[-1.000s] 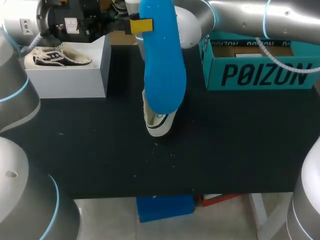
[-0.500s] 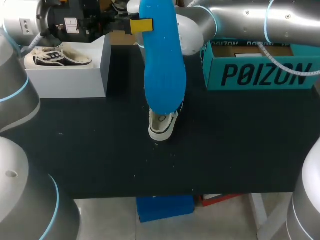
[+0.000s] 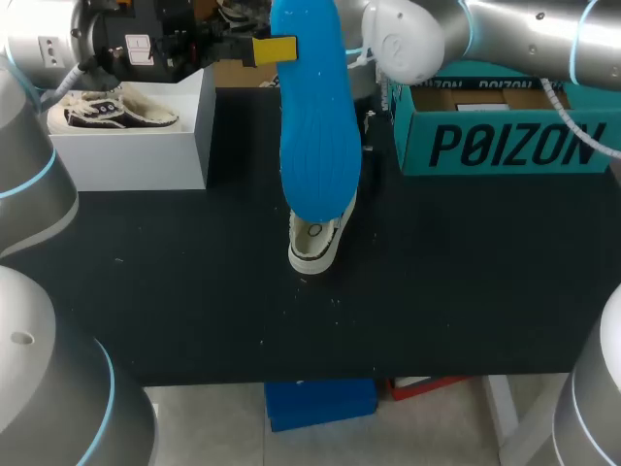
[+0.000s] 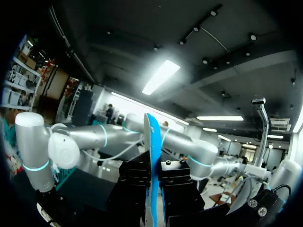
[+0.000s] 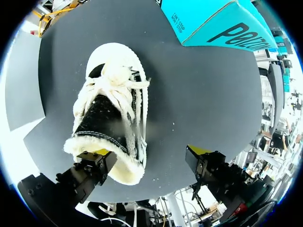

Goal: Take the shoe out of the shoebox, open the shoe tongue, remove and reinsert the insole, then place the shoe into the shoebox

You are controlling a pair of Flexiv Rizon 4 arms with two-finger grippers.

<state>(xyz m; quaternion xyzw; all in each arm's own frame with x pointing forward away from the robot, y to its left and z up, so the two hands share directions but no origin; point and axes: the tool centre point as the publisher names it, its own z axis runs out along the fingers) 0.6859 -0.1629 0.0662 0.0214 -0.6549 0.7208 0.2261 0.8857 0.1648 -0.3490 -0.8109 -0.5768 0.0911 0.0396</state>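
Though partly covered, the table (image 3: pixel 466 291) carries the shoe (image 3: pixel 318 243) near its middle. Right of and behind the shoe stands the teal shoebox (image 3: pixel 505 146). Left of and behind it sits a white box (image 3: pixel 136 155). Over the shoe hangs the blue insole (image 3: pixel 315 126), broad end down, clamped in the left gripper (image 4: pixel 154 172). The right gripper (image 5: pixel 149 152) is spread wide, with one finger at the shoe's heel collar and the other well apart.
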